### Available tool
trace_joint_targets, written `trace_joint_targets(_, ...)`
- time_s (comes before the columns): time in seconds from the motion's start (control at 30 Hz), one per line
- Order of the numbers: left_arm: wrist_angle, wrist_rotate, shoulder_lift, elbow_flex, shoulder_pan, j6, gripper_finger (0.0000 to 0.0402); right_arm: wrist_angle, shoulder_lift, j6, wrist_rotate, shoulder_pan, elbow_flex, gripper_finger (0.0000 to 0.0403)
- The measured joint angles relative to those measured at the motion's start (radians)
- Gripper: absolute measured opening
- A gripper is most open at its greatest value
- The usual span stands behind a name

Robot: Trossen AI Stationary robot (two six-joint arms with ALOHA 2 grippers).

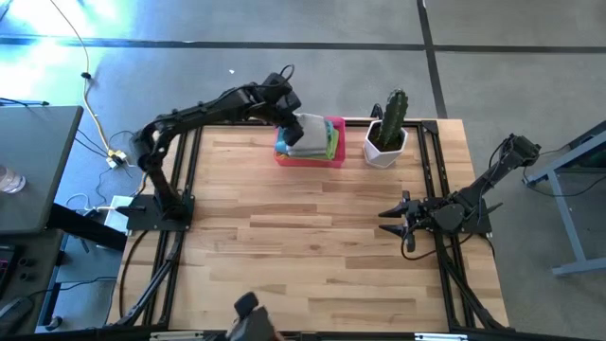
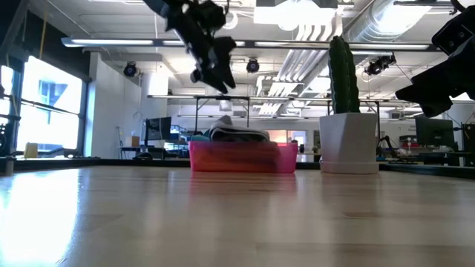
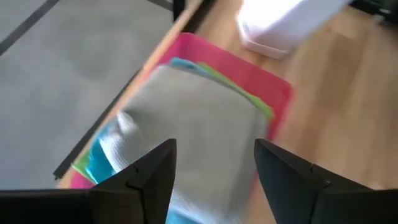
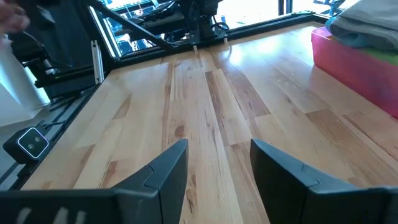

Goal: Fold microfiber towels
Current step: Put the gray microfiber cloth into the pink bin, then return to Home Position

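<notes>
Several folded microfiber towels [image 1: 311, 135] lie stacked in a pink tray [image 1: 311, 159] at the far edge of the wooden table [image 1: 312, 246], just beside a white pot [image 1: 383, 147] that holds a tall green cactus [image 1: 394, 109]. A grey towel [image 3: 199, 130] forms the top layer of the stack; light blue and lime green edges show beneath it along the tray's sides. The left gripper [image 1: 289, 121] is extended from its base at the table's left side and hangs above the tray, its fingers [image 3: 146, 177] spread apart with the grey towel visible between them and nothing pinched. In the low view the same gripper [image 2: 211, 70] is clear of the stack, with a gap between its fingertips and the top towel. The right gripper [image 1: 393, 216] waits low over the table near its right edge, well apart from the tray, pointing toward the table's middle; its fingers [image 4: 155, 177] stand parted over bare wood and hold nothing. From that wrist view the tray's pink wall and the towels within appear at the far side of the table.
</notes>
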Motion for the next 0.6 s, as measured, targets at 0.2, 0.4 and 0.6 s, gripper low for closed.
trace_joint_targets(0.2,-0.193,-0.024,-0.136,0.0,-0.106,-0.077,0.0207,0.0,0.0,0.002,0.0,0.0,0.0,0.0165)
trace_joint_targets(0.4,-0.227,-0.164,-0.276,-0.102,-0.335,-0.208,0.0207,0.0,0.0,0.0,0.0,0.0,0.0,0.0165)
trace_joint_targets(0.6,-0.061,-0.4,-0.464,-0.354,-0.602,-0.352,0.0207,0.0,0.0,0.0,0.0,0.0,0.0,0.0165)
